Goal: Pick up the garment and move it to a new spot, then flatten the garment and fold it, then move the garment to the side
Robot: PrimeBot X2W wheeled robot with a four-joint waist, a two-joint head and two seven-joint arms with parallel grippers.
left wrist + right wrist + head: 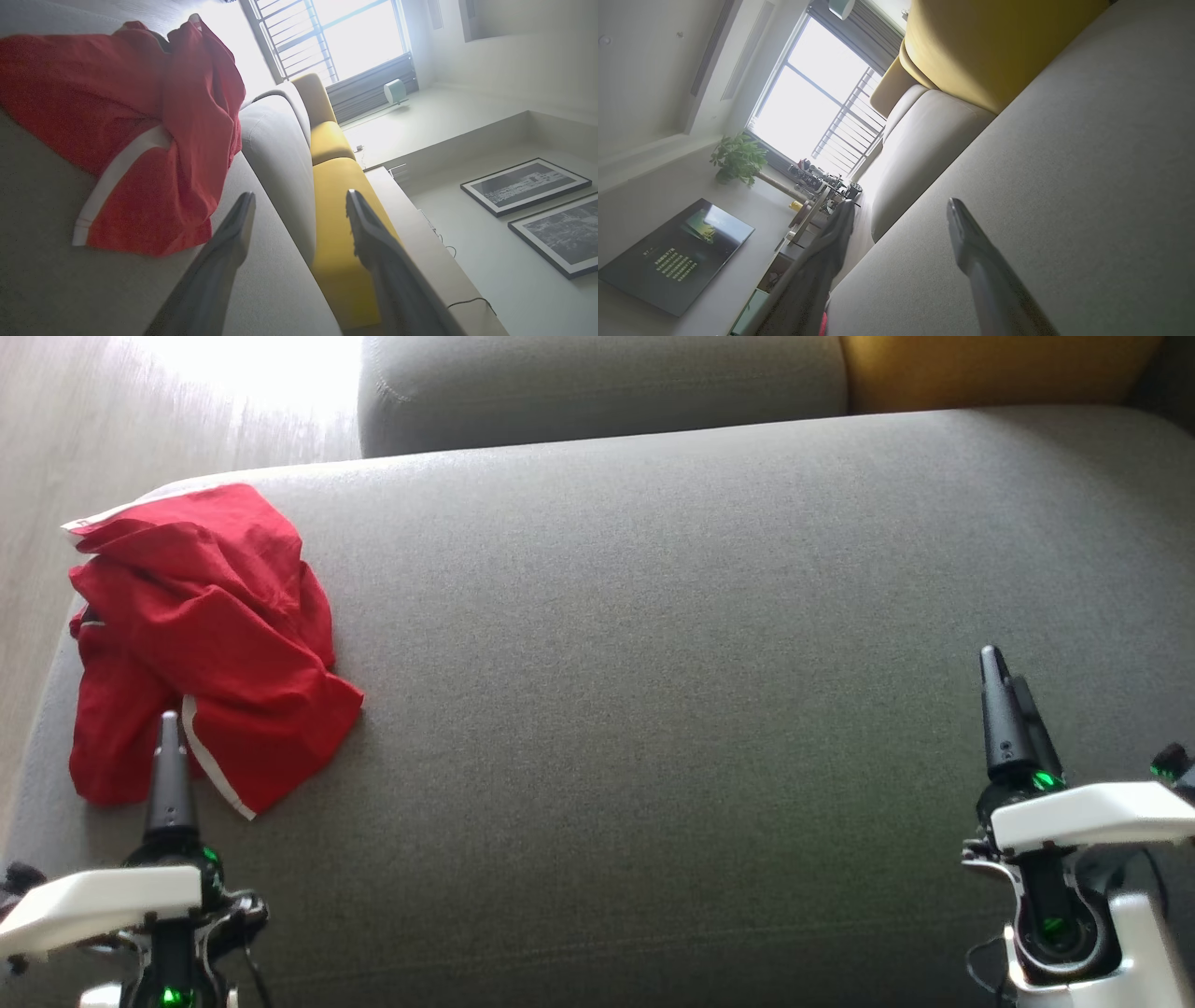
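Soft red cloth garment [201, 635]; matt woven sofa cushion [700, 616].

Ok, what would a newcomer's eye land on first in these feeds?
The red garment, crumpled at the left end of the grey seat, with the open left gripper by its near edge. Next, the yellow cushion at the head view's top right, and the open right gripper low on the right over bare seat.

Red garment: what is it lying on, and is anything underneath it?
The garment lies crumpled on the grey sofa seat, at its left end. Anything beneath its bunched folds is covered and cannot be seen.
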